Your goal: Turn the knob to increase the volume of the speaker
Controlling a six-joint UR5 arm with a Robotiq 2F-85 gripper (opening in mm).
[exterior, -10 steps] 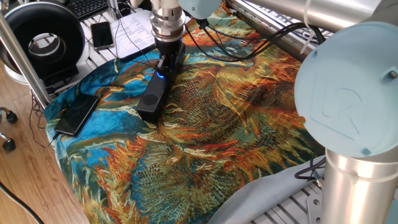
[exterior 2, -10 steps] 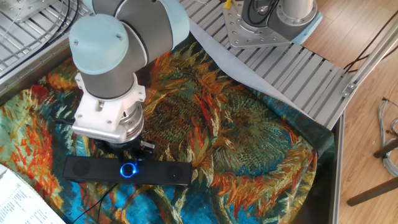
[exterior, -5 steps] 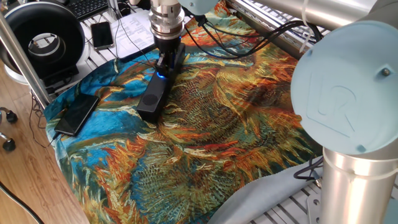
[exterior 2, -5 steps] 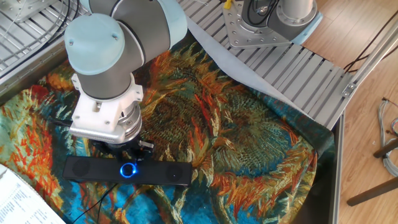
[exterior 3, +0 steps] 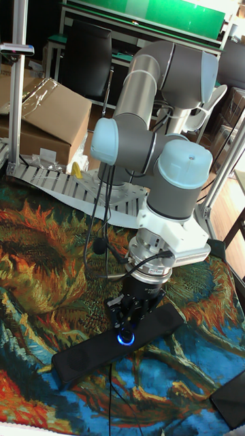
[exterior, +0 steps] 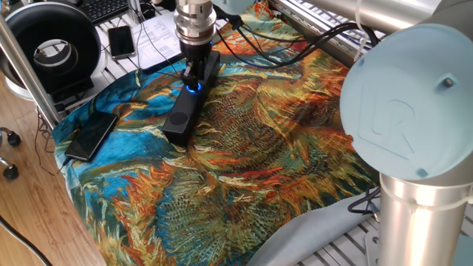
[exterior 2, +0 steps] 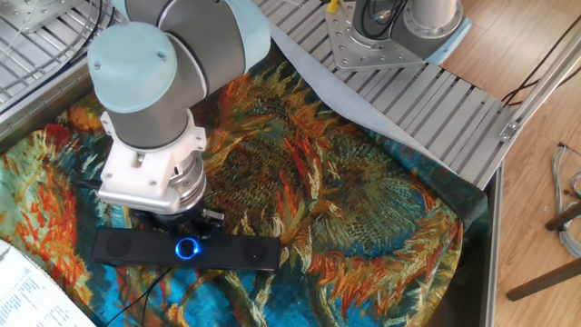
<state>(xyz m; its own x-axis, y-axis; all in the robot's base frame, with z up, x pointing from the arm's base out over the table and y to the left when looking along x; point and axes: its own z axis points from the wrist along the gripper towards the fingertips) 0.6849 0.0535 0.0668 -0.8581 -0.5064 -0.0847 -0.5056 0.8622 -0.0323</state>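
Gripper (exterior 3: 128, 325) fingers stood narrow right over the knob (exterior 2: 187, 248), though whether they pinched it could not be told. Over the last second the wrist had drifted slightly left, probably aligning before the turn. Along the sunflower cloth (exterior: 281, 148) lay the speaker (exterior: 189, 103), and the arm pointed straight down onto it.

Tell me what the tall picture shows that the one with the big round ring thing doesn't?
Only the tall fixed view shows a cardboard box and a black chair behind the robot. Only the other one shows the ring-shaped device, a keyboard and papers. Both show the gripper over the speaker's glowing knob on the sunflower cloth.
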